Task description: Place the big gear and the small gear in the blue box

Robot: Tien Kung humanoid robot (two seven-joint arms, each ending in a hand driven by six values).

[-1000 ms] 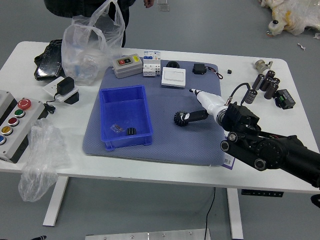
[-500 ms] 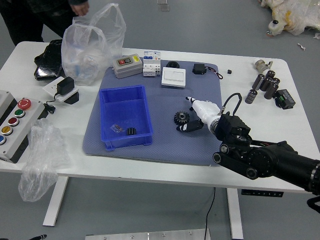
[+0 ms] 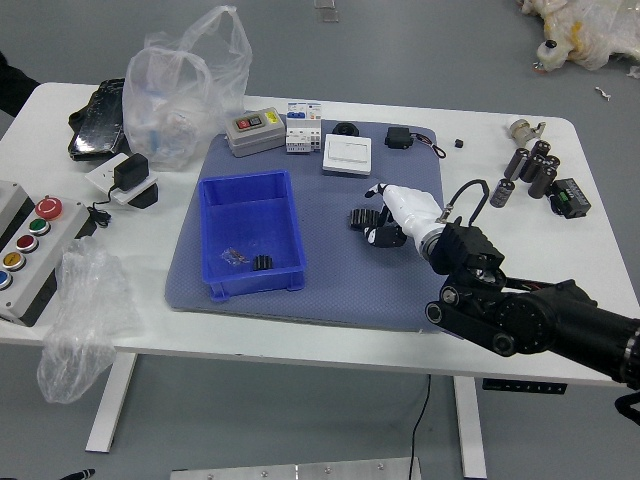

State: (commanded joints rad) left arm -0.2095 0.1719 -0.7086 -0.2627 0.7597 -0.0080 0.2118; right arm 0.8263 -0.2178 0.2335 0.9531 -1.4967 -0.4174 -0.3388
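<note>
While reaching in from the right — right hand (image 3: 408,212): white back, black fingertips; narrowed on the big gear, grip partly hidden by the hand itself
Big gear (image 3: 362,218): black, toothed, between the fingertips, ridged rim facing the camera; over the middle of the mat, to the right of the box and outside it
Small gear (image 3: 262,262): black, ridged, inside the blue box, near the wall closest to the robot
Blue box (image 3: 296,225): rectangular, open-topped plastic, on the left half of the mat; also holding a small clear plastic scrap (image 3: 234,257) beside the small gear
Mat (image 3: 320,275): grey-blue, flat on the white table (image 3: 270,341)
Left hand (image 3: 76,476): just a dark tip at the bottom edge, toward the left — impossible to tell whether wide or narrow
Back of the mat: grey control box with coloured buttons (image 3: 255,132), white switch modules (image 3: 303,133), square white plate (image 3: 347,154)
Left of the table: grey button panel (image 3: 35,245), clear plastic bag (image 3: 85,310) beside it; large clear carrier bag (image 3: 170,105) farther back
Right of the table: cluster of black cylinders (image 3: 530,168), near a black rectangular block (image 3: 570,198)
Person: only a dark sleeve (image 3: 12,88) at the far left corner
</note>
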